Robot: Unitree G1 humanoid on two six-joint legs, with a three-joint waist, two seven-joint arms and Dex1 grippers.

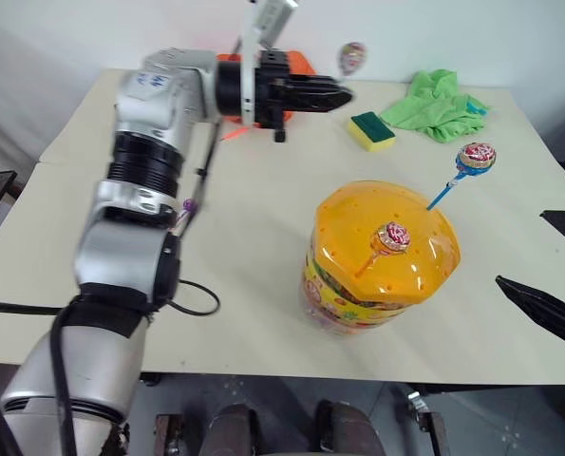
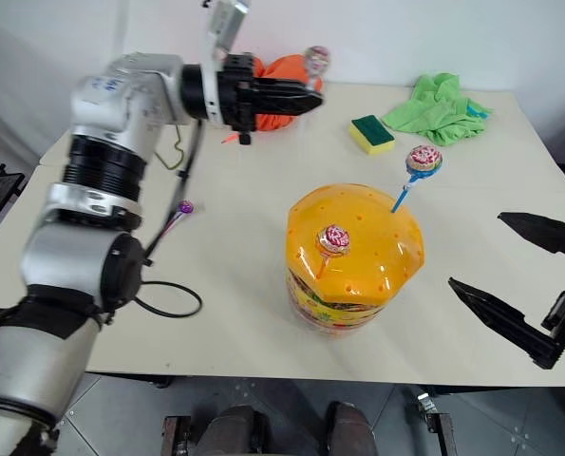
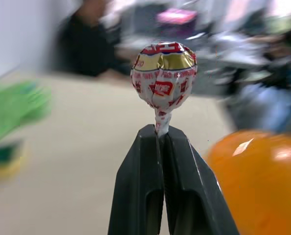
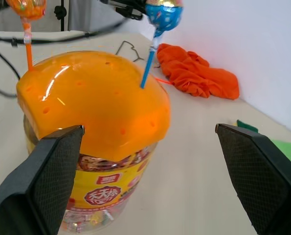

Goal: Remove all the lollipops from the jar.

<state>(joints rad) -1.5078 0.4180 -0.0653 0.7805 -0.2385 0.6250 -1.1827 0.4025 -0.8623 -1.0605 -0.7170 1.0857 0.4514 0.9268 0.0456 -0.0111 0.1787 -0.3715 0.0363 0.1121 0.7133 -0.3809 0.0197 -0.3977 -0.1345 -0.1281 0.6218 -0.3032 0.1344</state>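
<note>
Right gripper [image 2: 510,275] sat spread wide at the near table [image 1: 263,247] edge, holding nothing, beside the jar [image 1: 382,256]. Two lollipops stood in the jar's orange lid: an orange-stick one [image 1: 391,237] in front, a blue-stick one [image 1: 475,158] behind. A purple lollipop [image 1: 188,205] lay on the table. Farther back, the left gripper [image 1: 344,95] pinched a lollipop [image 1: 351,57] by its stick, above the table near the sponge [image 1: 370,130].
</note>
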